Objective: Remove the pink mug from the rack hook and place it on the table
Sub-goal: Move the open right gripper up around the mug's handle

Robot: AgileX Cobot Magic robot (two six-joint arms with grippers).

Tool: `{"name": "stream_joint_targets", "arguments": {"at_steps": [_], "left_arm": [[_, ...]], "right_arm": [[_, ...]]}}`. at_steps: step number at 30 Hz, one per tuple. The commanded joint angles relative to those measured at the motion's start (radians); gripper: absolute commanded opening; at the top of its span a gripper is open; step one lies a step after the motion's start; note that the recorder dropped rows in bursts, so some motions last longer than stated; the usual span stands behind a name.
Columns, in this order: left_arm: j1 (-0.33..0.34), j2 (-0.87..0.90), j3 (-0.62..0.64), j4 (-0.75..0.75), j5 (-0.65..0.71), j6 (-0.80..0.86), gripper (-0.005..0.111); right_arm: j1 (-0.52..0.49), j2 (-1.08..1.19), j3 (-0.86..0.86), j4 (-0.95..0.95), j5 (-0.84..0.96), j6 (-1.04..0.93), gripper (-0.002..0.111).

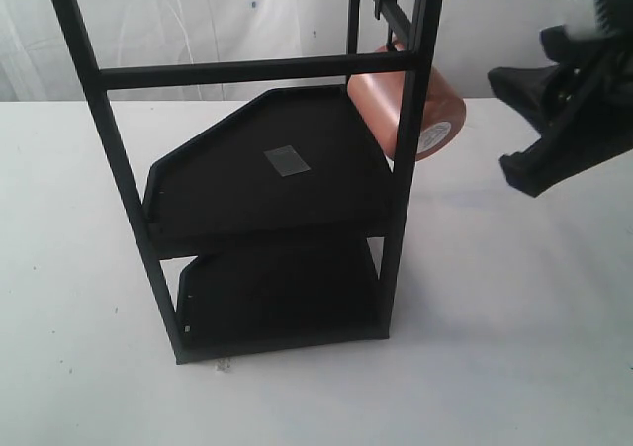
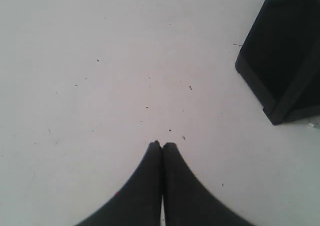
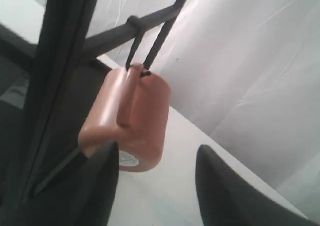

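approach | pink mug (image 1: 406, 110) hangs upper right on rack (image 1: 247, 70) hook (image 3: 136, 40) | right gripper (image 1: 502, 125) jaws wide, nearby: straddle body, then lift off | left gripper (image 2: 161, 146) jaws together

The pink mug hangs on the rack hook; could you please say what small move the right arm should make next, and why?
Probably ease the right tool forward toward the pink mug: its jaws are open and roughly level with it but not touching, and it hangs on the hook.

pink mug (image 1: 379, 108) base sticker (image 1: 436, 136), print illegible
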Motion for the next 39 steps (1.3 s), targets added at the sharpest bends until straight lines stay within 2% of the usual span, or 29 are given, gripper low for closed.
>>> {"name": "stream_joint_targets", "arguments": {"at_steps": [1,6,16,29,32,36,39], "left_arm": [[-0.002,-0.005,0.002,-0.007,-0.002,-0.001,0.0],[-0.002,-0.005,0.002,-0.007,-0.002,-0.001,0.0],[-0.002,-0.005,0.002,-0.007,-0.002,-0.001,0.0],[-0.002,-0.005,0.002,-0.007,-0.002,-0.001,0.0],[-0.002,-0.005,0.002,-0.007,-0.002,-0.001,0.0],[-0.002,-0.005,0.002,-0.007,-0.002,-0.001,0.0],[-0.002,-0.005,0.002,-0.007,-0.002,-0.001,0.0]], "right_arm": [[0.007,0.081,-0.011,-0.04,-0.047,-0.048,0.046],[0.01,0.117,-0.011,-0.041,-0.099,-0.029,0.046],[0.097,0.128,-0.011,-0.081,-0.213,0.023,0.045],[0.093,0.213,-0.011,-0.135,-0.28,0.098,0.045],[0.043,0.218,-0.011,-0.166,-0.275,0.121,0.045],[0.034,0.245,-0.011,-0.272,-0.308,0.26,0.045],[0.034,0.277,-0.024,-0.283,-0.319,0.296,0.045]]}}
